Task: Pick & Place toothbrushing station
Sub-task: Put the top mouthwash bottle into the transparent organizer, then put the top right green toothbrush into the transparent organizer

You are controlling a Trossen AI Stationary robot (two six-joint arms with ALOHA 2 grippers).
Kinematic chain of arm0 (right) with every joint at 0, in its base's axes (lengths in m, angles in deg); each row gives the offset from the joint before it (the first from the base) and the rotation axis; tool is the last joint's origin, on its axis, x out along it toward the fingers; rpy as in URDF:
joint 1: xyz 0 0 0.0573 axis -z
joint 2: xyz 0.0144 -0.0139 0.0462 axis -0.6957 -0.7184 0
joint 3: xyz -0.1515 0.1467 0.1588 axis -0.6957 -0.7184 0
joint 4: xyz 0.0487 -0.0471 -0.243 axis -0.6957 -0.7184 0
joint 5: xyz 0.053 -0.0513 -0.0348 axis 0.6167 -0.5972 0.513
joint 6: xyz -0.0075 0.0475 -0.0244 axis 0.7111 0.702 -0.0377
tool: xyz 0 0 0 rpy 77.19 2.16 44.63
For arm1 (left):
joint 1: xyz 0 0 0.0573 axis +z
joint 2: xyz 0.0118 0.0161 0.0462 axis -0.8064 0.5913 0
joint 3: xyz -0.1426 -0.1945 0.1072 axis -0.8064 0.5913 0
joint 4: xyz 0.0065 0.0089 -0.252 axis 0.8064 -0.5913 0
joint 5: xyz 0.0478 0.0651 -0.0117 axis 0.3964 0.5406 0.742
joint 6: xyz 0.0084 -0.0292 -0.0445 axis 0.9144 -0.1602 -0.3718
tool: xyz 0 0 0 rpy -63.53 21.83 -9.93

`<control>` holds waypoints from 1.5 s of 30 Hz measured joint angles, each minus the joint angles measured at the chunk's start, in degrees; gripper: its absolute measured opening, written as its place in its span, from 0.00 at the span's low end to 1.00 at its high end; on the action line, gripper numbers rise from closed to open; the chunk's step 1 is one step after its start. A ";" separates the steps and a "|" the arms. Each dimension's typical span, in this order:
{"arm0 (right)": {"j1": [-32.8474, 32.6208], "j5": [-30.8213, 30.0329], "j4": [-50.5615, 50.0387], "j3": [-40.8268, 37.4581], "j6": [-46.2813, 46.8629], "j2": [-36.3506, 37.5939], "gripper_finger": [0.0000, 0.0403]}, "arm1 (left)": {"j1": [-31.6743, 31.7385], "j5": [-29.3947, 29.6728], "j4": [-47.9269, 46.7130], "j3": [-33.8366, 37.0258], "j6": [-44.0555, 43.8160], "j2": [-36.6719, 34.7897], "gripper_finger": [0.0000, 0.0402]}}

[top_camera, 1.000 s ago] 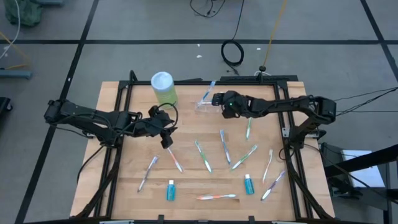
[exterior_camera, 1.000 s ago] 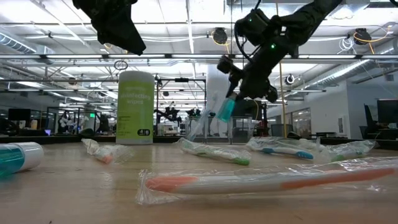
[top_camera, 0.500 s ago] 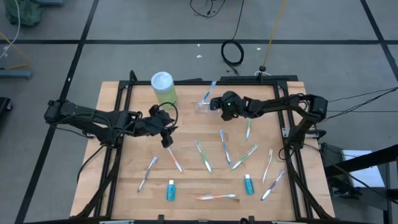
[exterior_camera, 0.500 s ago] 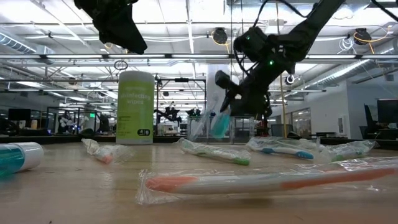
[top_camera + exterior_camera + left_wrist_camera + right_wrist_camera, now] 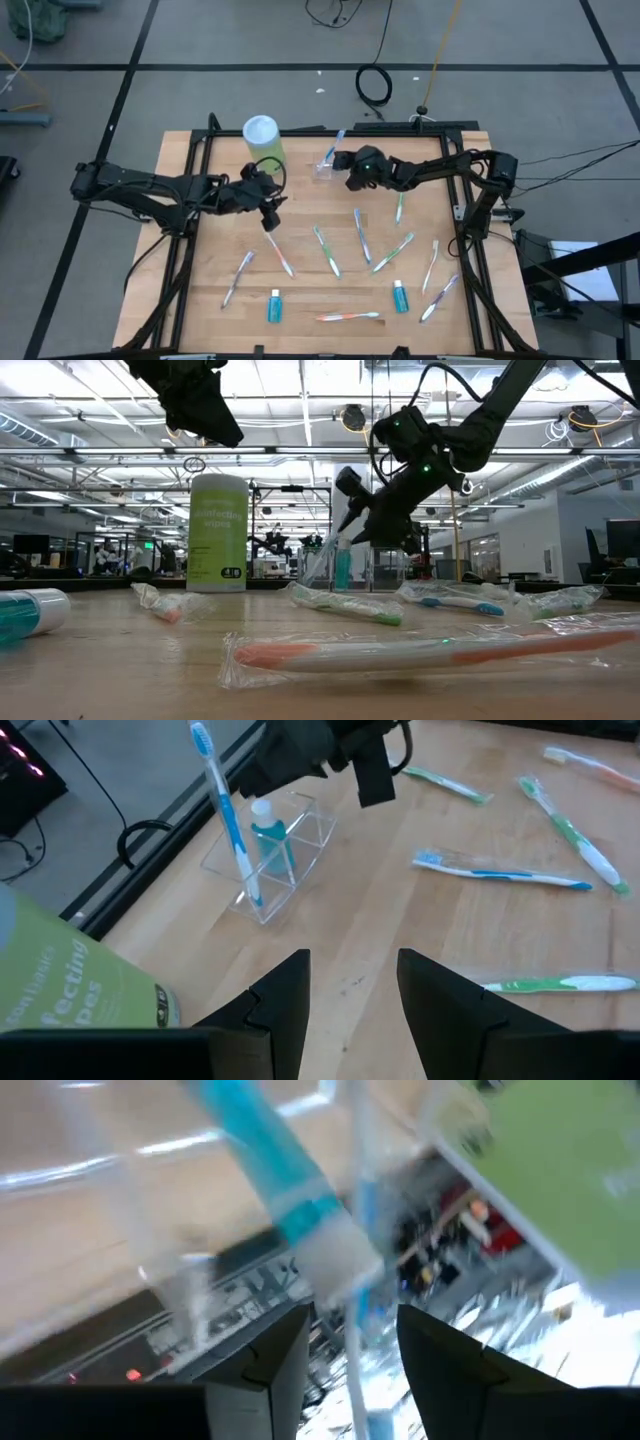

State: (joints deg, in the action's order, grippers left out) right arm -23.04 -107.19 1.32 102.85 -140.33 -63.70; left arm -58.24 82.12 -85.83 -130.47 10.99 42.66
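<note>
A clear plastic holder (image 5: 290, 860) stands on the table's far side. A blue toothbrush (image 5: 225, 820) stands upright in it, and beside it a small blue tube (image 5: 268, 838) stands with its white cap up. My right gripper (image 5: 344, 162) hangs open just above the tube's cap (image 5: 340, 1260); I cannot tell whether it touches. My left gripper (image 5: 353, 960) is open and empty above the table's left middle (image 5: 270, 208). Several wrapped toothbrushes (image 5: 362, 236) and two more blue tubes (image 5: 274, 306) (image 5: 400, 296) lie flat on the table.
A green and white canister (image 5: 263, 140) stands upright at the far left, close to the holder and to my left arm. A wrapped orange toothbrush (image 5: 420, 650) lies near the front edge. Black frame rails run along the table's left and right sides.
My right gripper has gone toward the table's left and down over the clear holder with the blue tube. The tube hung tilted below the fingers a second ago and now stands upright inside the holder beside the blue toothbrush.
</note>
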 joint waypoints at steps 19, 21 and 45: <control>-11.49 -41.01 16.48 -4.60 38.52 11.54 0.30 | 3.29 -0.01 0.00 0.00 4.44 0.00 0.40; -14.07 -43.22 15.84 -6.80 48.76 15.01 0.30 | 3.29 -0.01 0.19 0.00 6.16 0.00 0.40; -10.80 -13.51 -25.04 -31.78 123.86 41.04 0.33 | 3.29 -0.27 5.79 0.00 7.53 0.13 0.40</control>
State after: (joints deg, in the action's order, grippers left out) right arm -33.84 -120.70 -23.72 71.07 -16.47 -22.65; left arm -54.94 81.86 -80.04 -130.47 18.52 42.79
